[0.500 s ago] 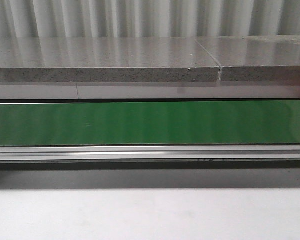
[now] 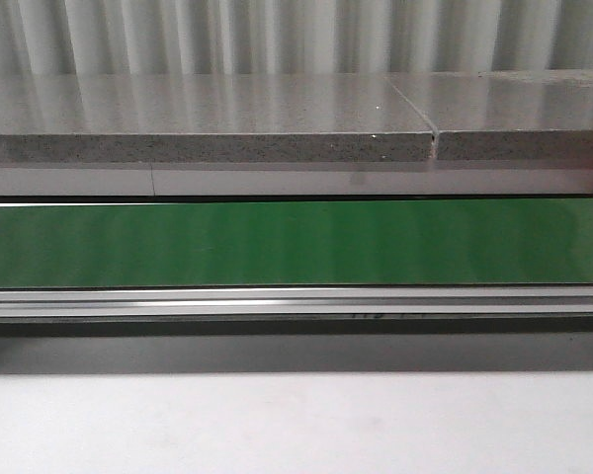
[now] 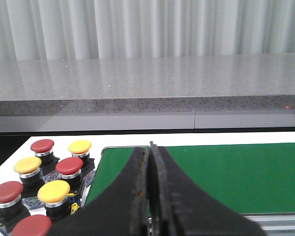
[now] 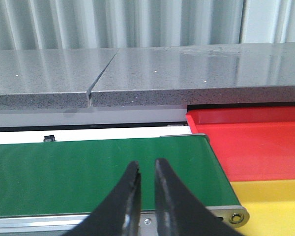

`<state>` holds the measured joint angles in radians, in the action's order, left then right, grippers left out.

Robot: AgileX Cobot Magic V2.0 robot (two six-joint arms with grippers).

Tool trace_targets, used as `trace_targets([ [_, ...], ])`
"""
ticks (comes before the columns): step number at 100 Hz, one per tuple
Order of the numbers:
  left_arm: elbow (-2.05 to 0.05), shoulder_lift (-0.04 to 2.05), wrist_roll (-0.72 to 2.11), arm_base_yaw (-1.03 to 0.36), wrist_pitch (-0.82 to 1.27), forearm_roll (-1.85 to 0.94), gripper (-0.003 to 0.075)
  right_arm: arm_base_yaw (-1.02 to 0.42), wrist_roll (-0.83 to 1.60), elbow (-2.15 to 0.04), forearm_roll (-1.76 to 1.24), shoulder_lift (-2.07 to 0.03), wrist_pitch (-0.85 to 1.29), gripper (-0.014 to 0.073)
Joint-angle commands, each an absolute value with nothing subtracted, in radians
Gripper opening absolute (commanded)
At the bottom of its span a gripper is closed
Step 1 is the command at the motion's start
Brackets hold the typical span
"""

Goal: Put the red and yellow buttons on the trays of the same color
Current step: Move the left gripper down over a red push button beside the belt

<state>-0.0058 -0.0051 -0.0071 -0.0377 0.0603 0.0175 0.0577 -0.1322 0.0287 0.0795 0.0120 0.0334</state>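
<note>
Red and yellow push buttons (image 3: 44,184) are sitting just off the green conveyor belt's (image 3: 236,169) end, nearest the left gripper (image 3: 150,147), whose jaws are pressed together, holding nothing. The right gripper (image 4: 146,169), barely parted and empty, is hovering over the belt's other end beside the red tray (image 4: 255,140) and yellow tray (image 4: 275,204).

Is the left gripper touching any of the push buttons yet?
Apart. In the left wrist view, the left gripper sits over the green belt, jaws together, with the buttons off to one side.
</note>
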Motion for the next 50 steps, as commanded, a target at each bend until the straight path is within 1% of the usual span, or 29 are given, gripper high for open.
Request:
trace_targets([
  [1, 0.036, -0.036, -0.018, -0.036, -0.023, 0.008, -0.002, 0.062, -0.126, 0.01, 0.081, 0.031, -0.041, 0.0099],
  [10, 0.007, -0.036, -0.018, -0.036, 0.0, 0.008, -0.002, 0.062, -0.126, 0.01, 0.081, 0.031, -0.041, 0.0099],
  [23, -0.071, -0.036, -0.018, -0.036, 0.11, 0.008, -0.002, 0.062, -0.126, 0.01, 0.081, 0.031, -0.041, 0.0099],
  [50, -0.218, -0.02, -0.018, -0.036, 0.237, 0.008, -0.002, 0.062, -0.126, 0.01, 0.081, 0.031, -0.041, 0.0099],
])
